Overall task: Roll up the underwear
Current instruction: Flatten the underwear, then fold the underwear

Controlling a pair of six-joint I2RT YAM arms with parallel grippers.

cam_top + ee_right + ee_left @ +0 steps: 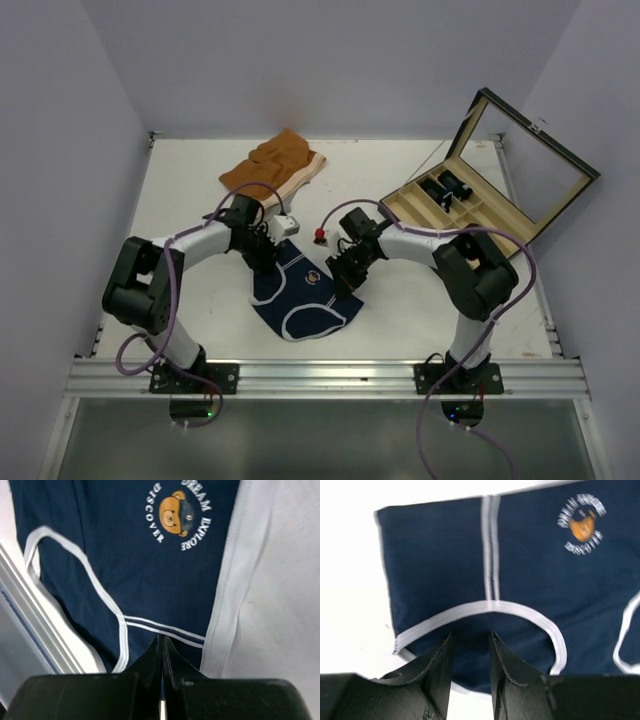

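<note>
Top external: navy-blue fabric underwear looks limp and light, best pinched at hems; left pincer parted, right pincer closed.

Orange shorts — wooden box (lid open).

The navy underwear lies spread flat on the white worktop. White trim runs along its edges and a double white stripe down the middle. A blurred round emblem sits upper right. The left gripper hangs over the curved trimmed edge, its jaws a narrow gap apart with blue cloth showing between them.
</note>
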